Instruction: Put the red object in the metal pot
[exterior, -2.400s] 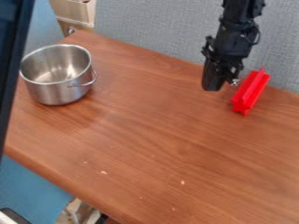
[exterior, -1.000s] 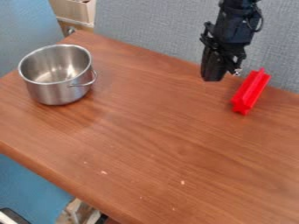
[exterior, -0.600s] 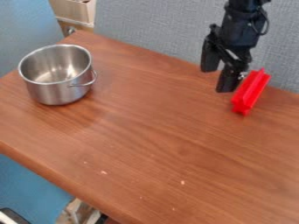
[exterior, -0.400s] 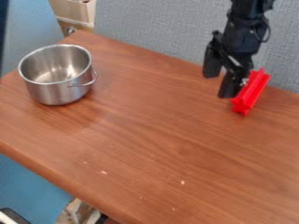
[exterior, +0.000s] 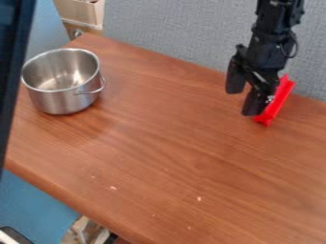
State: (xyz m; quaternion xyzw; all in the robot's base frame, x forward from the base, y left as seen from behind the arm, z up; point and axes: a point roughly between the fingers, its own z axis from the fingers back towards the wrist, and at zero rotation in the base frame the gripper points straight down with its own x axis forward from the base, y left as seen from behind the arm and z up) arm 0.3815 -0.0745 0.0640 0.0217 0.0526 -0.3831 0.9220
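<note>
- Nearest the camera: bare brown wooden worktop (exterior: 140, 162), nothing on it here, leaving a clear stretch between the two task things.
- Further back on the left: metal pot (exterior: 61, 80), upright with its mouth open and nothing visible inside, side handle turned toward the middle of the worktop; ready to take something dropped from above.
- Further back on the right: red object (exterior: 274, 103), a small bright red bar lying flat near the worktop's far right edge, well apart from the pot and not yet lifted.
- Over it: black claw (exterior: 254, 91), pointing straight down, jaws spread wide and holding nothing; one jaw shows left of the bar, the other low against it, apparently lined up to straddle it. Contact with the bar not clear from this angle.
- Likely step: settling onto the bar before clenching; carry across to the pot not begun.
- Farthest: grey-blue wall behind the worktop.
</note>
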